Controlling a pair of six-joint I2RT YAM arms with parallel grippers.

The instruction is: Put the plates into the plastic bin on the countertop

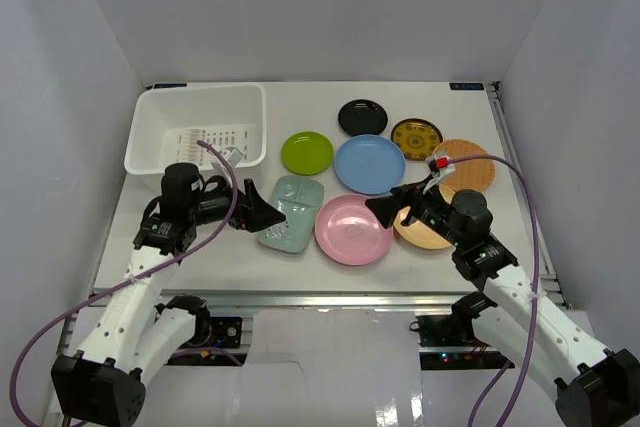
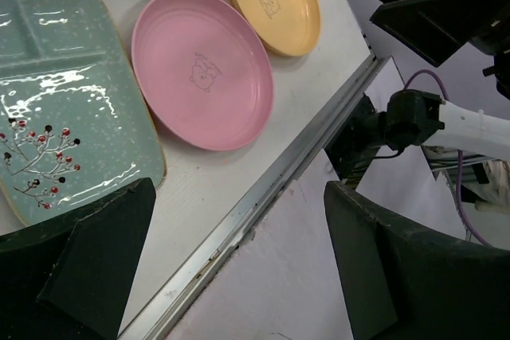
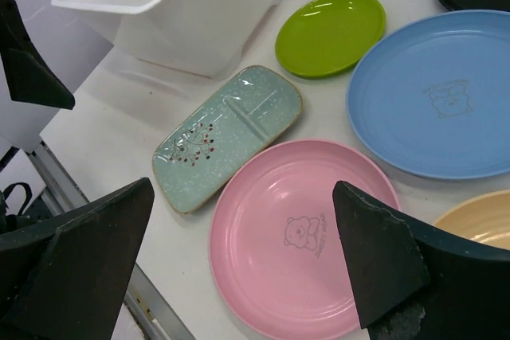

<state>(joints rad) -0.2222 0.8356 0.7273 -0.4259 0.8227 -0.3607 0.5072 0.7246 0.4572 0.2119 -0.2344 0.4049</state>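
The white plastic bin (image 1: 200, 92) stands empty at the back left of the countertop (image 1: 300, 97). To its right lie the lime green (image 1: 307, 152), light blue (image 1: 369, 163), black (image 1: 362, 117), yellow-patterned dark (image 1: 417, 138) and orange (image 1: 466, 167) plates. In front lie the pale green tray (image 1: 295, 209), the pink plate (image 1: 352, 229) and the tan plate (image 1: 422, 237). My left gripper (image 1: 268, 212) is open and empty over the tray's left end (image 2: 56, 101). My right gripper (image 1: 388, 202) is open and empty above the pink plate (image 3: 299, 232), partly hiding the tan plate.
A metal rail (image 2: 263, 189) runs along the countertop's near edge, just in front of the tray and the pink plate (image 2: 203, 69). White walls close in the left, back and right sides. The bin (image 3: 167, 5) sits close behind the tray (image 3: 227, 133).
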